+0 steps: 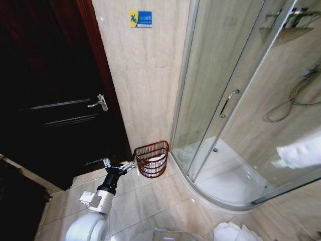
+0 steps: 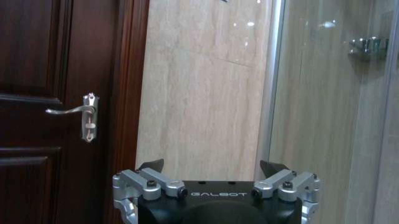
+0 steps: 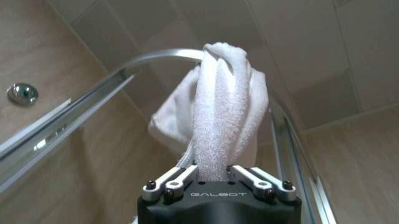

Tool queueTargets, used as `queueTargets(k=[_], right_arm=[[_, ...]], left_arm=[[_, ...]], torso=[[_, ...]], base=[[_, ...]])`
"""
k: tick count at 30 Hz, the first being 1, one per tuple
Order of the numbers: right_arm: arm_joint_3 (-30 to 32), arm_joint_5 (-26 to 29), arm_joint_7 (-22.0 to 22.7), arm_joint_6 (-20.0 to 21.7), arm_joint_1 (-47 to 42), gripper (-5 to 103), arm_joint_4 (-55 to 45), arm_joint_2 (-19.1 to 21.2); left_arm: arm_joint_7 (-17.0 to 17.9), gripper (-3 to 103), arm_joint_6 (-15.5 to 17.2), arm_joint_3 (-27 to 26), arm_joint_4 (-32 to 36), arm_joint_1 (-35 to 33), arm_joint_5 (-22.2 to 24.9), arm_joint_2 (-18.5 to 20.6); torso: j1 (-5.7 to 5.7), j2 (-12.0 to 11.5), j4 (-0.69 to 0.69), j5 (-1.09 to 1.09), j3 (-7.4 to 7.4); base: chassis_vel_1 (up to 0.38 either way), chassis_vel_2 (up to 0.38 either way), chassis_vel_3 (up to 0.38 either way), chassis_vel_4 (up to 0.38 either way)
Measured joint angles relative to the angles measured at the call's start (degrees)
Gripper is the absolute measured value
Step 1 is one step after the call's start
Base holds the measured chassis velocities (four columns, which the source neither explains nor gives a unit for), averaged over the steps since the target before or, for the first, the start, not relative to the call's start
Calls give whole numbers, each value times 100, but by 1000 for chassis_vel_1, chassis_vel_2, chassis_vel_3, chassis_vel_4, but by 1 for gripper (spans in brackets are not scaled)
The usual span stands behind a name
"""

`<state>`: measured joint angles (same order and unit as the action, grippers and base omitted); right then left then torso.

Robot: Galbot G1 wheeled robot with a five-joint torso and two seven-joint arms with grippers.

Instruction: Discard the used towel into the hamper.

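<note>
Beige bathroom tiles back the hamper [image 1: 152, 159], seemingly already holding something white. Left gripper [image 1: 122, 166] hovers beside it, fingers spread; right gripper [image 3: 212, 177] clenches the white towel [image 3: 218, 116], so swing wide to the hamper before releasing.

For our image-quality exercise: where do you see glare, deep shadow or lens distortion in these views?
Head view: wide-angle bending of the shower door frame, dark door nearly lost in shadow. Left wrist view: ceiling-light glints on the tiled wall. Right wrist view: bright towel, unevenly lit.

My left arm [image 1: 100, 201] is white with a black wrist; my grippers [image 2: 212, 170] are black-bodied — silver linkages, dark screws, "GALBOT" lettering.
</note>
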<state>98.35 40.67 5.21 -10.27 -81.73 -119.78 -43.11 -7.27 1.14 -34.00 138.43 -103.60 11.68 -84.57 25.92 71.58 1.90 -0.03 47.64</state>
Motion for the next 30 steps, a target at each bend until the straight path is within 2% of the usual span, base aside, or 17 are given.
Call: queueTargets(k=[3, 9, 16, 21, 25, 28, 30], right_arm=[[-52, -48, -194, -132, -240, 10, -118, -474], [-108, 14, -328, -247, -436, 10, -337, -949], [-414, -324, -560, -687, -567, 10, -323, -1640], [-527, -534, -754, -956, -642, 10, -94, -1890], [-633, -583, -899, -1071, -761, 10, 134, -2031], [-783, -853, -1125, -1402, -752, 10, 430, -2106], [-818, -902, -1165, -1457, -740, 10, 468, -2125]], left_arm=[[0, 100, 0, 0, 0, 0, 0, 0], [0, 100, 0, 0, 0, 0, 0, -1], [0, 100, 0, 0, 0, 0, 0, 0], [0, 100, 0, 0, 0, 0, 0, 0], [0, 100, 0, 0, 0, 0, 0, 0], [0, 100, 0, 0, 0, 0, 0, 0], [0, 100, 0, 0, 0, 0, 0, 0]], torso=[[0, 0, -1, 6, 0], [0, 0, -1, -1, 0], [0, 0, -1, 4, 0], [0, 0, 0, -1, 0], [0, 0, -1, 4, 0], [0, 0, -1, 6, 0], [0, 0, -1, 4, 1]], base=[[0, 0, 0, 0], [0, 0, 0, 0], [0, 0, 0, 0], [0, 0, 0, 0], [0, 0, 0, 0], [0, 0, 0, 0], [0, 0, 0, 0]])
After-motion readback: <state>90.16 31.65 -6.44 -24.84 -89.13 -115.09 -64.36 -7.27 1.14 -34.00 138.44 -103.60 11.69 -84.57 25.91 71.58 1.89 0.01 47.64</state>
